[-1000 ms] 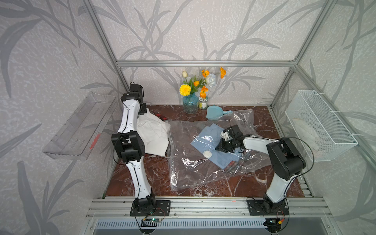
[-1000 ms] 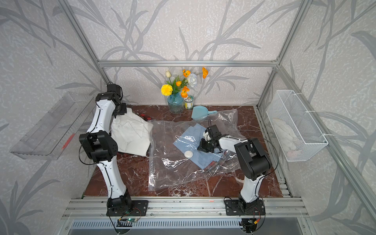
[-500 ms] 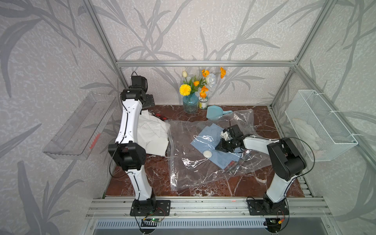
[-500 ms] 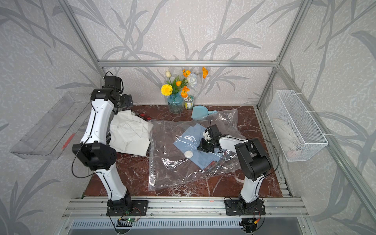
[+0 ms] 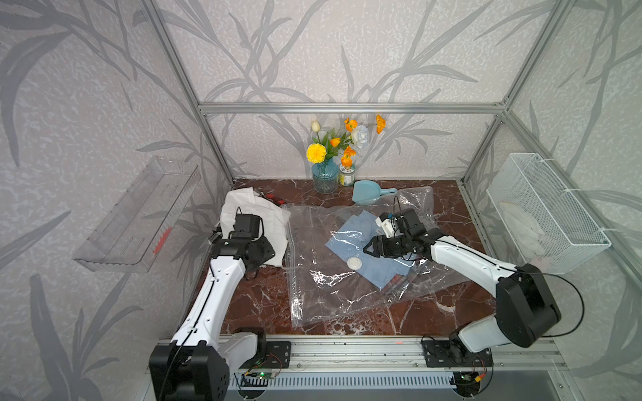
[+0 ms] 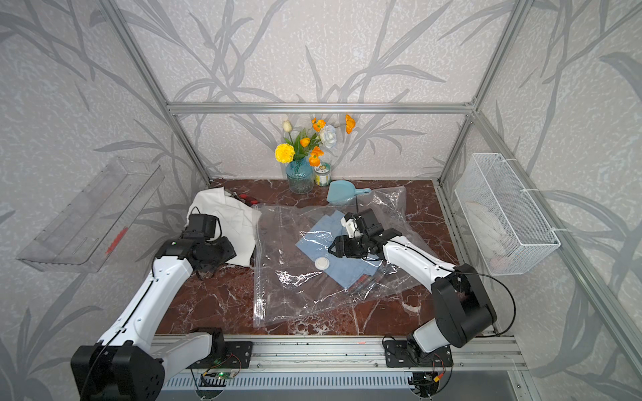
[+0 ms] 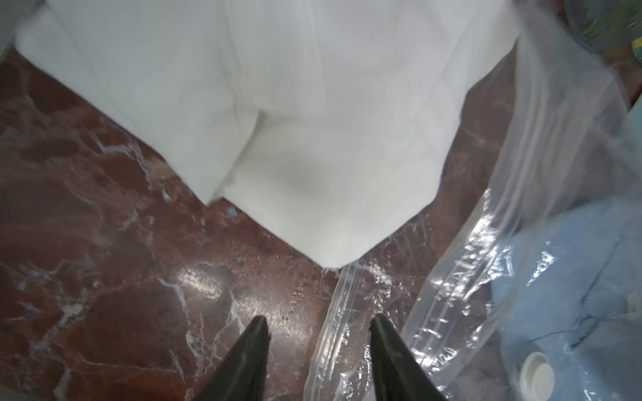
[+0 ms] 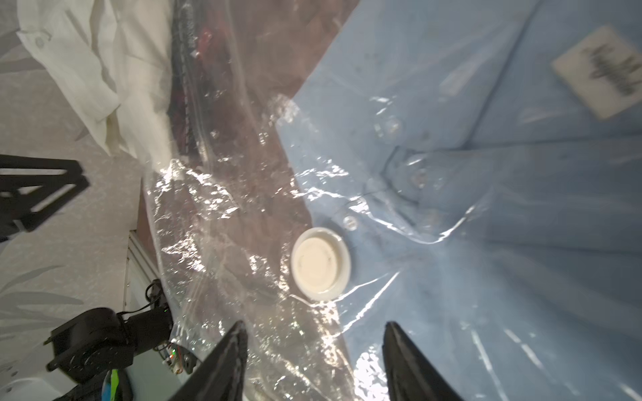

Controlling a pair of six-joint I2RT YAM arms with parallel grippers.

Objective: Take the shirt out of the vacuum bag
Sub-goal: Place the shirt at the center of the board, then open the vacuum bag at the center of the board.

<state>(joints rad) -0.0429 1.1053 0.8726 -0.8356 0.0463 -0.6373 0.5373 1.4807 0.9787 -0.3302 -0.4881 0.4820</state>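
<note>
Note blue shirt [image 5: 351,239] inside vacuum bag [image 5: 330,295], flat on tabletop [image 5: 250,302]. See left gripper [image 7: 318,321], jaws apart, empty, over zip edge [image 7: 338,298] beside white shirt [image 7: 312,121]; right gripper [image 8: 314,324], jaws apart, empty, above valve cap [image 8: 320,268]. Pinch upper layer only at zip edge, lift, hold wide; reach in low, grab shirt, not bag.

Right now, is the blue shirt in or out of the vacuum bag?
In. The blue shirt lies beneath the film of the vacuum bag, white valve cap over its edge.

The label [image 8: 601,71] on the blue shirt [image 8: 521,243] is too blurred to read
</note>
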